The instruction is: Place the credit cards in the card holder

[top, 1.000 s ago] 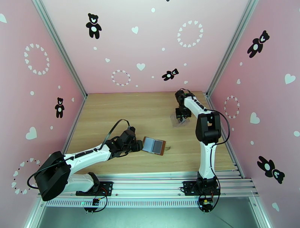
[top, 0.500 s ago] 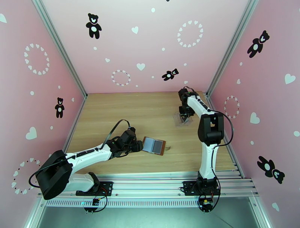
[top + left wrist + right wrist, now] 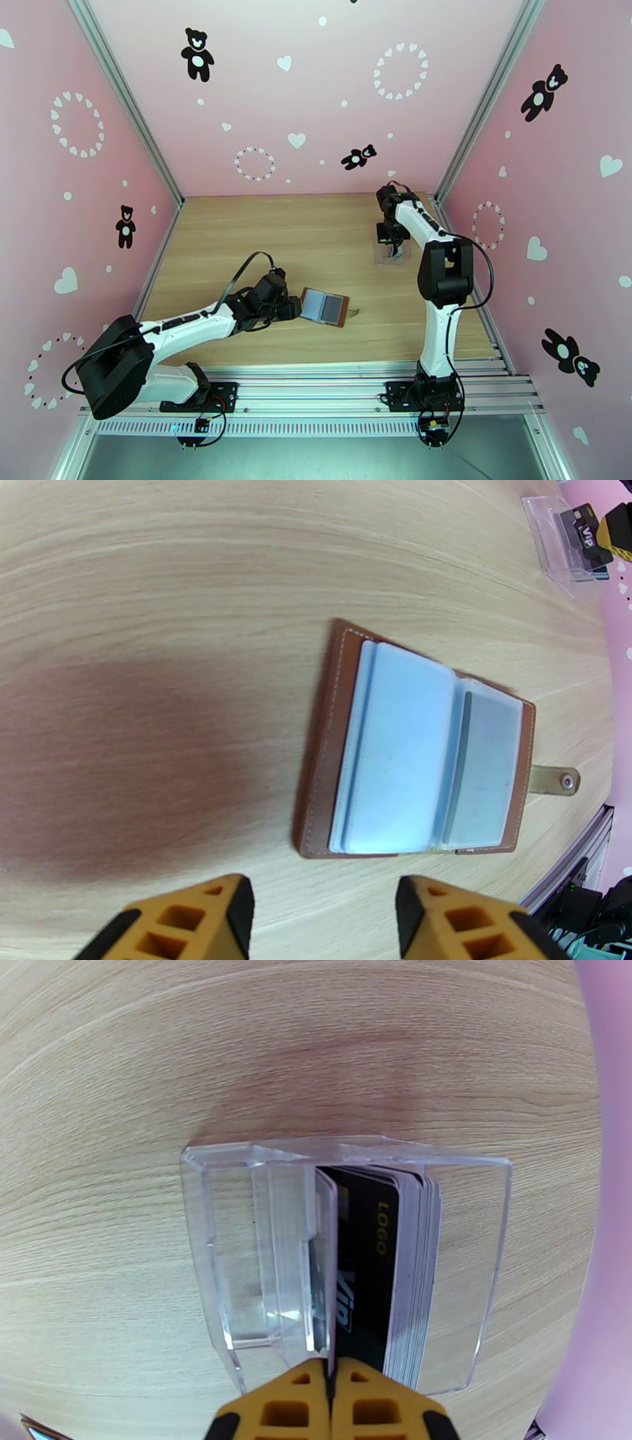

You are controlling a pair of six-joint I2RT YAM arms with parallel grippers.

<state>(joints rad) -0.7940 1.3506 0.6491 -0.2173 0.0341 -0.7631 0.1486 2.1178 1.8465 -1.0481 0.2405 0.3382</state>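
Nearest me, the card holder (image 3: 419, 748) lay open and flat on the tabletop (image 3: 158, 598), pockets up, just to the right of my left jaws. Those jaws were released, the yellow fingertips (image 3: 205, 918) standing apart with nothing between them and not touching the leather. Opened out, the holder's long axis ran left to right, a little skewed. Its spine crossed that line, and its snap tab (image 3: 553, 780) pointed right and slightly near. My left arm was plainly the nearer one to it.

Farther off, at the far right of the tabletop, the credit cards (image 3: 411, 1276) stood on edge as a pack inside a clear case (image 3: 229, 1244). My right jaws had come in from above and were clenched. The fingertips (image 3: 276, 1410) met along a thin seam that lined up with the upper edge of the front card (image 3: 363, 1276), so I judged I was nipping that card, though the contact itself was hidden under the tips. The card's printed face was turned sideways within the case. Its long axis seemed to run level along the case, across my downward reach.

From that grip the holder lay well apart, toward the near left. I judged the card would have to lift straight out, then cross that way and be laid flatter to meet a pocket.
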